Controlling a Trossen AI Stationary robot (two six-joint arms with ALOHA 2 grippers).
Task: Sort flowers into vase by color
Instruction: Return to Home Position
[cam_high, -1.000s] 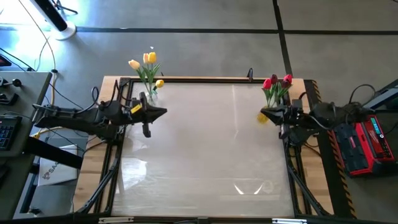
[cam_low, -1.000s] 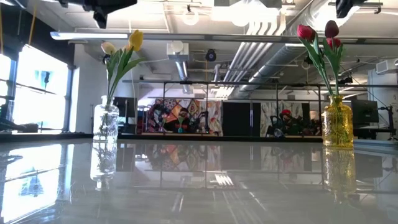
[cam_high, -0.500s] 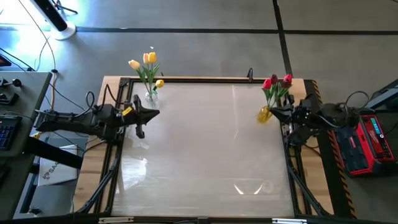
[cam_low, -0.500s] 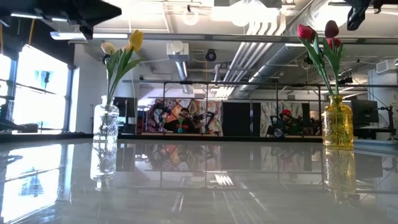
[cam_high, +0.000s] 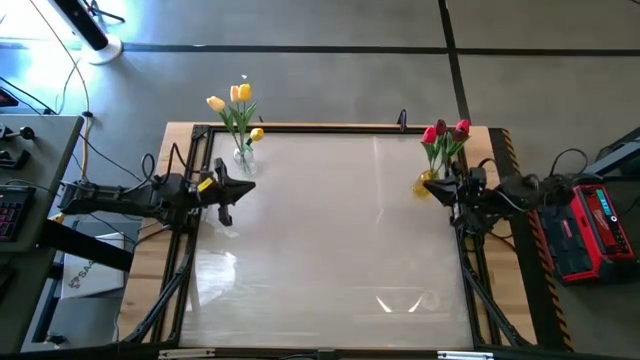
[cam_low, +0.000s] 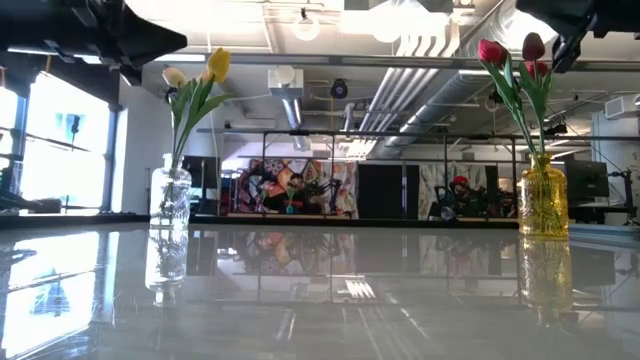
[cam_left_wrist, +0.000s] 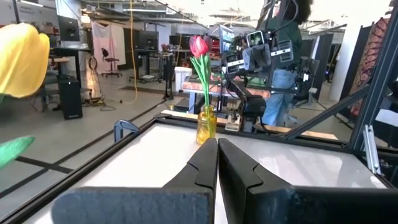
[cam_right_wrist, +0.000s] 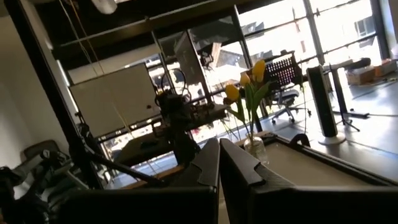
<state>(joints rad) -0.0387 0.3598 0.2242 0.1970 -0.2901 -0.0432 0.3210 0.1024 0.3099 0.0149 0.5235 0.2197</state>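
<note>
Both arms have drawn back toward their own sides of the table (cam_high: 330, 240) over the past second. The left gripper (cam_left_wrist: 217, 144) has pulled away from the middle toward the left edge, and the right gripper (cam_right_wrist: 219, 144) toward the right edge. Neither vase has shifted.

At the far left corner the clear vase (cam_high: 241, 153) stands upright with the yellow tulips (cam_high: 232, 97) in it. By the far right edge the yellow vase (cam_high: 425, 187) holds the red tulips (cam_high: 445, 130), one head darker than the rest. A red case (cam_high: 585, 235) lies off the table's right side.

Seen from the left wrist, the yellow vase stands straight ahead of the left gripper across the table, with the right arm behind it and a person (cam_left_wrist: 283, 93) in jeans past the table's edge. A blurred yellow tulip head sits close to that camera. The right wrist looks across at the clear vase, with the left arm beyond it.

The right gripper hangs just beside the yellow vase, not touching it. The left gripper hangs near the clear vase, apart from it. In the low view both arms are well above the tabletop. Each gripper has its two fingers pressed together and holds nothing.
</note>
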